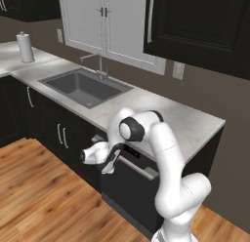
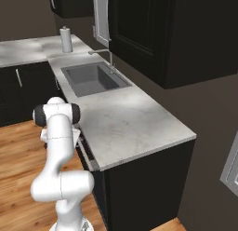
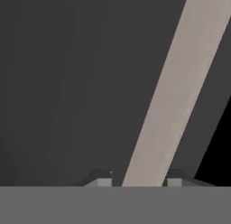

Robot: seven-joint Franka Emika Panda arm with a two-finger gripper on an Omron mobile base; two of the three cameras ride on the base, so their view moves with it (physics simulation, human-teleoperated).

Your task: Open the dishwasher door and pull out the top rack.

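Note:
The dishwasher door [image 1: 128, 193] is a wide black panel under the counter, standing upright. Its long silver bar handle [image 1: 143, 169] runs along the top edge. My gripper [image 1: 113, 160] reaches in from the left and is open around that handle near its left end. In the hand view the silver handle [image 3: 180, 83] runs diagonally across the dark door and passes between my fingertips [image 3: 103, 179], gripper [image 3: 139, 179] still open around it. From the right, the handle [image 2: 86, 153] shows just under the counter lip beside my arm. The top rack is hidden.
The grey stone counter [image 1: 171, 116] overhangs the door. A sink [image 1: 83, 86] with a faucet [image 1: 100, 65] lies to the left, and a paper towel roll [image 1: 25, 47] stands farther left. Black cabinet doors [image 1: 49, 133] flank the dishwasher. Wooden floor [image 1: 39, 197] lies in front.

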